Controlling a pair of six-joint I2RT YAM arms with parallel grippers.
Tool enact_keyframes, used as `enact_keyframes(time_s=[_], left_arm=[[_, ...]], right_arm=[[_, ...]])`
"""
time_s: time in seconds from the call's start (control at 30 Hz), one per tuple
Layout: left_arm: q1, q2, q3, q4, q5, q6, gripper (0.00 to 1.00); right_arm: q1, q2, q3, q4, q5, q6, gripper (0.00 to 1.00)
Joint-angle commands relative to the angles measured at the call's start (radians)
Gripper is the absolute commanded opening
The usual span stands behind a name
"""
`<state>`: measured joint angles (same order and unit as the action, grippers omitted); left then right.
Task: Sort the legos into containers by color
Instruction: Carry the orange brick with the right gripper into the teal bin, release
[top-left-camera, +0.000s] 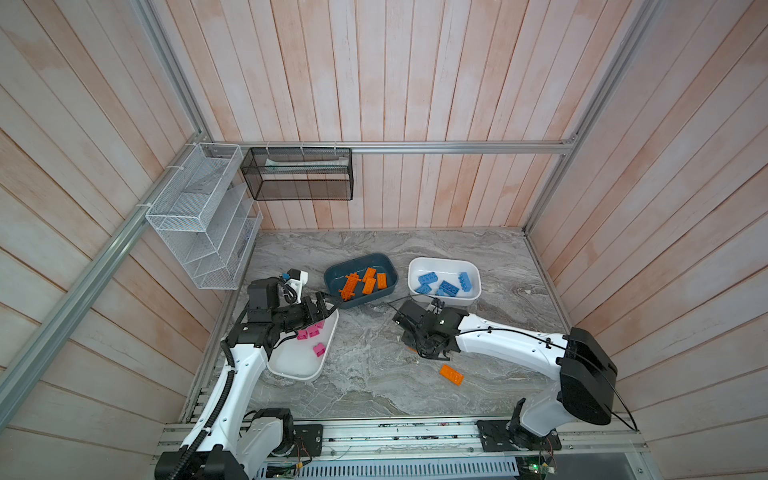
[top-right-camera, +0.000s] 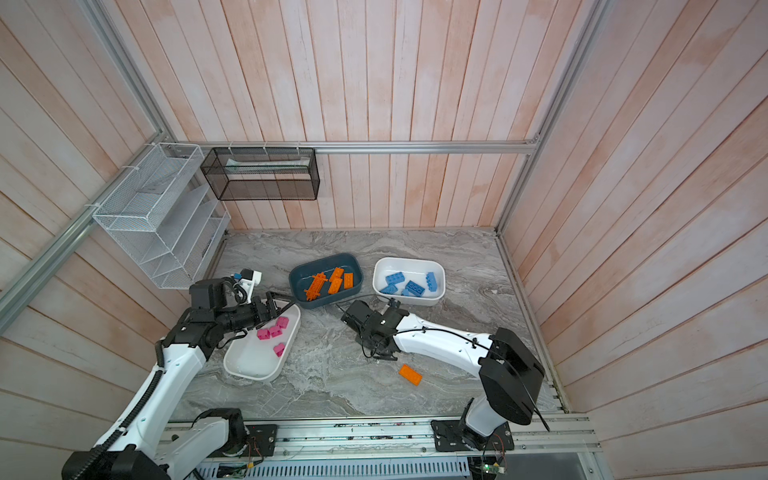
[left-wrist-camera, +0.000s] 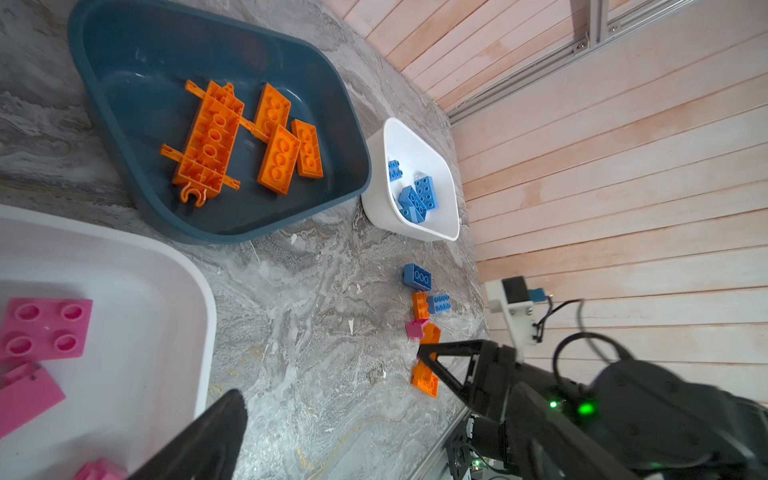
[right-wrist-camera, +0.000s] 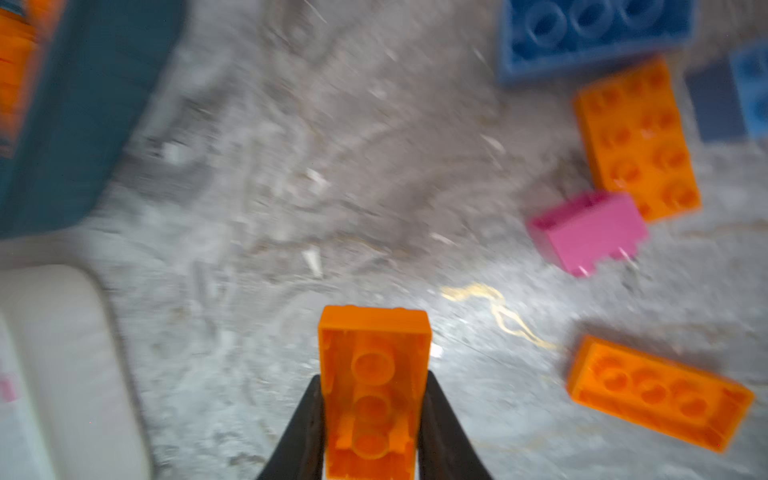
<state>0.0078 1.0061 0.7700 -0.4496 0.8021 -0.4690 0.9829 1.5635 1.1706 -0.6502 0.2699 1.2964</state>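
My right gripper (right-wrist-camera: 372, 376) is shut on an orange lego (right-wrist-camera: 374, 345), low over the marble. Loose legos lie beside it: a pink one (right-wrist-camera: 590, 232), two orange ones (right-wrist-camera: 640, 141) (right-wrist-camera: 660, 390) and two blue ones (right-wrist-camera: 590, 33). In both top views the right arm hides that pile, and only one orange lego (top-left-camera: 451, 374) shows. The dark teal container (top-left-camera: 332, 278) holds orange legos, and the far white container (top-left-camera: 415, 266) holds blue ones. My left gripper (top-left-camera: 328, 307) hangs open and empty over the near white container (top-left-camera: 299, 361), which holds pink legos.
A white wire rack (top-left-camera: 199, 216) and a black mesh basket (top-left-camera: 299, 174) hang on the wall at the back left. Wooden walls close in three sides of the table. A metal rail (top-left-camera: 395, 432) runs along its front edge.
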Motion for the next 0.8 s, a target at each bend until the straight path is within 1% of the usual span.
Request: enact_keyframes(time_s=[0.0,0.17,0.27,0.37,0.5,0.63,0.77], left_arm=[[0.006,-0.002,0.047,-0.024,-0.008,0.031,1.00],[0.011,-0.008,0.068,-0.046,-0.014,0.035,1.00],[0.015,-0.013,0.066,-0.051,-0.006,0.030,1.00],[0.018,-0.016,0.066,-0.057,-0.007,0.031,1.00],[0.020,-0.014,0.066,-0.061,-0.007,0.029,1.00],[0.020,-0.018,0.062,-0.064,-0.007,0.028,1.00],[0.020,-0.020,0.054,-0.065,-0.006,0.028,1.00]], right_arm=[[-0.068,0.027,0.088,0.133,0.041,-0.307,0.20],[-0.141,0.183,0.273,0.217,-0.036,-0.516,0.20],[-0.170,0.286,0.380,0.236,-0.083,-0.597,0.21],[-0.191,0.390,0.483,0.233,-0.095,-0.657,0.21],[-0.213,0.520,0.614,0.212,-0.089,-0.705,0.22],[-0.238,0.629,0.704,0.208,-0.095,-0.728,0.25],[-0.247,0.729,0.796,0.165,-0.096,-0.753,0.31]])
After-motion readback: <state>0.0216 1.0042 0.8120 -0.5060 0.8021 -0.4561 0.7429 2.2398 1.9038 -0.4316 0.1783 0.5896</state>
